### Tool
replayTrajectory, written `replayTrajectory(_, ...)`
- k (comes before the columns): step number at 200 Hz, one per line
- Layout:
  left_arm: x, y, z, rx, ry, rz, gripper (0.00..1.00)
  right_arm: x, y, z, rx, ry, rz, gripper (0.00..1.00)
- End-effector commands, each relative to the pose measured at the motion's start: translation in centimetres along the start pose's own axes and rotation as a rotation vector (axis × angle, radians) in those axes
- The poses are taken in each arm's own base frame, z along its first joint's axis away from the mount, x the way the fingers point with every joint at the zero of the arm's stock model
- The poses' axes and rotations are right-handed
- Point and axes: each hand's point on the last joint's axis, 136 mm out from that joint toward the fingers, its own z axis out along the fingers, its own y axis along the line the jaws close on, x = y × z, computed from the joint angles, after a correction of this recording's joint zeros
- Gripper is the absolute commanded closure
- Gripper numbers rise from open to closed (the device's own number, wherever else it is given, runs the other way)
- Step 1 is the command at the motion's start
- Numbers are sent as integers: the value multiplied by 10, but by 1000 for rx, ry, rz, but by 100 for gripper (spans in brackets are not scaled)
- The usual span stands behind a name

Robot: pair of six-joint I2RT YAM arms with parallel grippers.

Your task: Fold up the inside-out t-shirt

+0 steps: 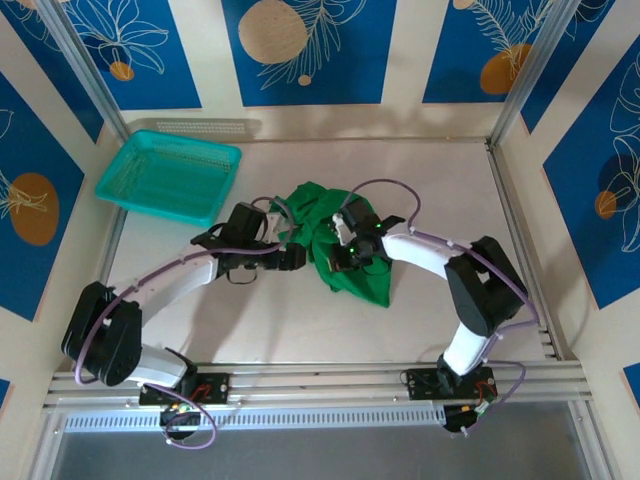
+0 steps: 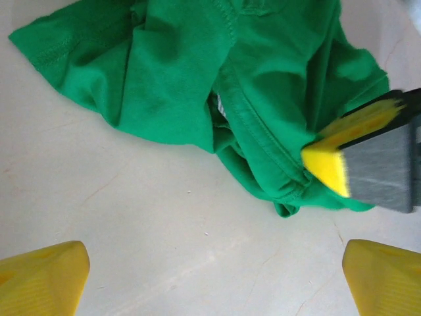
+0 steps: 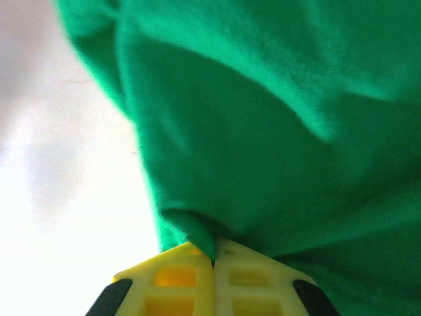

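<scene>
Near the middle of the pale table (image 1: pixel 300 325), the bright green cloth t-shirt (image 1: pixel 312 202) lies in a wrinkled, crumpled heap. My right fingers (image 3: pixel 223 283) are pressed together on a fold of the shirt. The green cloth is pinched between their yellow tips and bunches up just above them. From my left wrist, one of those yellow-tipped grey fingers shows pushed into the shirt's edge, close beside a stitched hem. My left fingers (image 2: pixel 46 280) are spread wide and hold nothing. They hover just short of the shirt on its left side, with bare table between them. A small pale patch (image 2: pixel 220 105) shows in a crease of the shirt. Well apart from the shirt, off to its far left, sits a teal plastic mesh basket (image 1: pixel 170 175).
</scene>
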Motion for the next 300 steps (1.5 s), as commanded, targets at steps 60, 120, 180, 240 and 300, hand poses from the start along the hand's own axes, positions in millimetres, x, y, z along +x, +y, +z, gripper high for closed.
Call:
replayTrajectory(60,-16,-56,-13,161,-123,168,3,11,-169,-118,353,-187,616,42)
replayTrajectory(120,-6,-79,49,173,-38,218,6,-24,-72,-113,163,-250,109,21)
replayTrajectory(180,-36,-73,85,67,-110,158,8,-2,-87,-67,225,-47,290,23)
replayTrajectory(240,-59,-91,95,95,-129,256,10,-4,-93,-75,302,-155,288,100)
replayTrajectory(300,-73,-152,77,358,-155,279,6,-12,-26,-141,-110,-349,52,100)
